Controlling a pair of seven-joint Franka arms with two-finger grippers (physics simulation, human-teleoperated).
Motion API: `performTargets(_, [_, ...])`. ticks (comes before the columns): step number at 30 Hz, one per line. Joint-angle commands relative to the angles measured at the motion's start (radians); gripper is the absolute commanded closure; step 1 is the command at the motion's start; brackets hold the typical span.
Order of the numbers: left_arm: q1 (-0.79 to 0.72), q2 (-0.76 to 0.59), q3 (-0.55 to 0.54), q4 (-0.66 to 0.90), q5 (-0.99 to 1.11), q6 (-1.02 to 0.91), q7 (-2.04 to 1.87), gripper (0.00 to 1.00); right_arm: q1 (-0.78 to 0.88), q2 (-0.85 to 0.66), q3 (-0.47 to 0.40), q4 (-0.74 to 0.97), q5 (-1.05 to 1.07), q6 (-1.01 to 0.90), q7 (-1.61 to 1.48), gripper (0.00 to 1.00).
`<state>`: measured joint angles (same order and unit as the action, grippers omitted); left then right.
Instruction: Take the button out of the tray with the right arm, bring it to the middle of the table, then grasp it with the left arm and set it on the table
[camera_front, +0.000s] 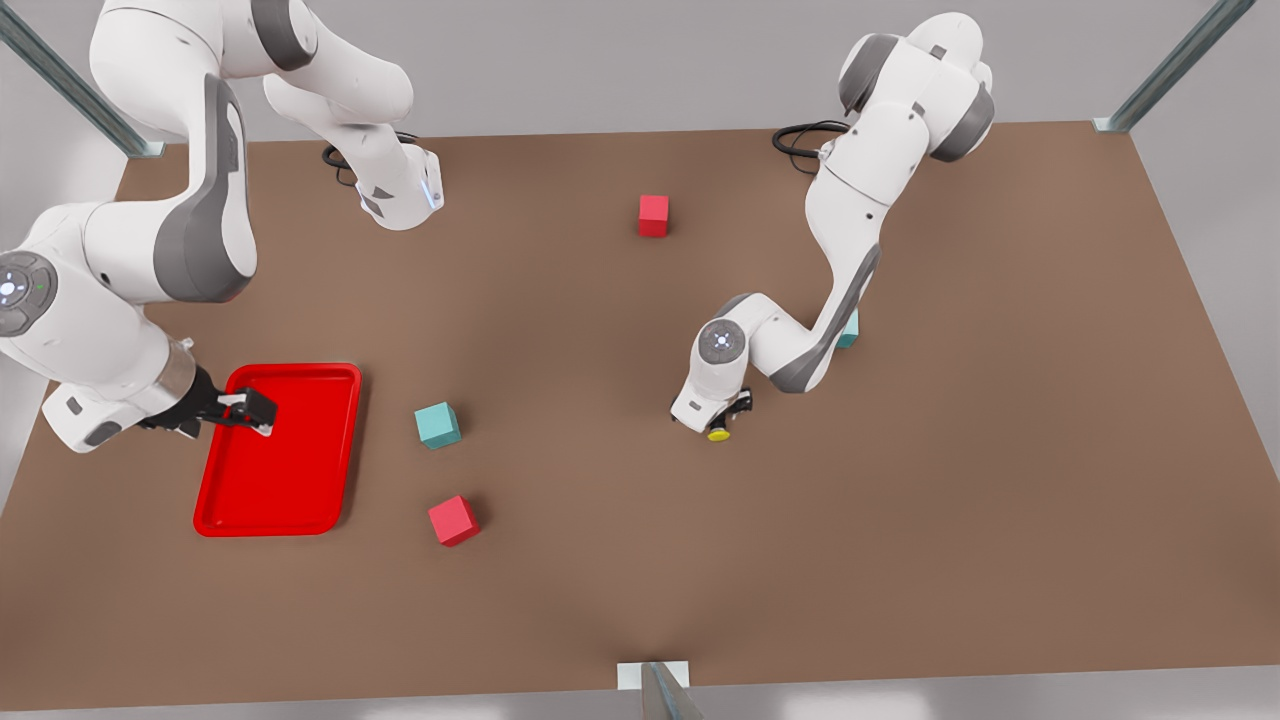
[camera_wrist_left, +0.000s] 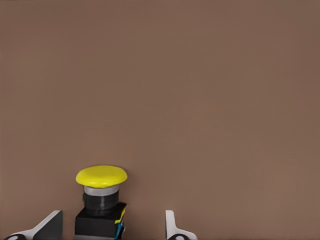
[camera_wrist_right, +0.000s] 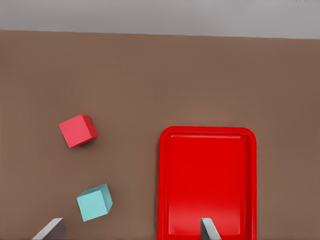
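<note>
Button (camera_wrist_left: 101, 200) between the left hand's (camera_wrist_left: 112, 227) parted fingers, near the desk's (camera_front: 640, 560) middle.
Its yellow cap points away from the wrist, body nearer one finger, the other clear of it; I judge it released. Right hand (camera_front: 255, 410) waits spread over the tray (camera_front: 300, 500).

Brown table (camera_front: 960, 480), scattered with small things.
The red tray (camera_front: 300, 500) lies at the front view's left, a teal cube (camera_front: 437, 425) and red cube (camera_front: 453, 521) beside it, another red cube (camera_front: 653, 215) farther back, the yellow-capped button (camera_front: 719, 433) mid-table.
</note>
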<state>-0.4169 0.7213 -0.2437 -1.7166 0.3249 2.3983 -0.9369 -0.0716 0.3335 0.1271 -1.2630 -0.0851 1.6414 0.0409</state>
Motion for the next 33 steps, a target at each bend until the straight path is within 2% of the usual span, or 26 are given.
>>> performTargets(1, [0.001, 0.003, 0.0, 0.0, 0.013, 0.01, -0.02, 0.0, 0.0, -0.001, 0.0, 0.001, 0.001, 0.014, -0.027, 0.0])
performTargets(10, [0.001, 0.006, 0.0, -0.005, 0.013, 0.008, -0.033, 0.01, 0.0, -0.001, 0.0, 0.001, 0.001, 0.014, -0.027, 0.0])
performTargets(12, [0.001, 0.006, 0.0, -0.005, 0.011, 0.007, -0.036, 0.13, 0.0, -0.001, 0.0, 0.001, 0.001, 0.014, -0.027, 0.0])
performTargets(21, [0.006, -0.006, 0.0, -0.021, 0.011, -0.004, -0.06, 0.11, -0.002, 0.001, 0.0, 0.001, 0.001, 0.014, -0.029, 0.0])
performTargets(23, [0.006, -0.006, -0.002, -0.021, 0.011, -0.004, -0.062, 0.24, 0.0, 0.001, 0.0, 0.001, 0.001, 0.014, -0.029, 0.0])
performTargets(25, [0.007, -0.005, -0.002, -0.021, 0.011, -0.004, -0.063, 0.43, 0.0, 0.001, 0.0, 0.001, 0.001, 0.014, -0.03, 0.0])
performTargets(26, [0.007, -0.005, -0.002, -0.02, 0.011, -0.004, -0.065, 0.48, 0.0, 0.001, 0.0, 0.001, 0.001, 0.014, -0.03, 0.0])
performTargets(28, [0.009, -0.003, 0.0, -0.02, 0.011, -0.004, -0.063, 0.53, 0.0, 0.001, 0.0, 0.001, 0.001, 0.014, -0.029, 0.0])
performTargets(30, [0.015, -0.006, -0.002, -0.017, 0.011, -0.013, -0.062, 0.53, 0.0, 0.001, 0.0, 0.001, 0.001, 0.014, -0.03, 0.0])
performTargets(33, [0.036, -0.062, -0.012, 0.011, 0.006, -0.162, -0.046, 0.53, 0.0, -0.001, 0.0, 0.001, 0.001, 0.014, -0.03, 0.0])
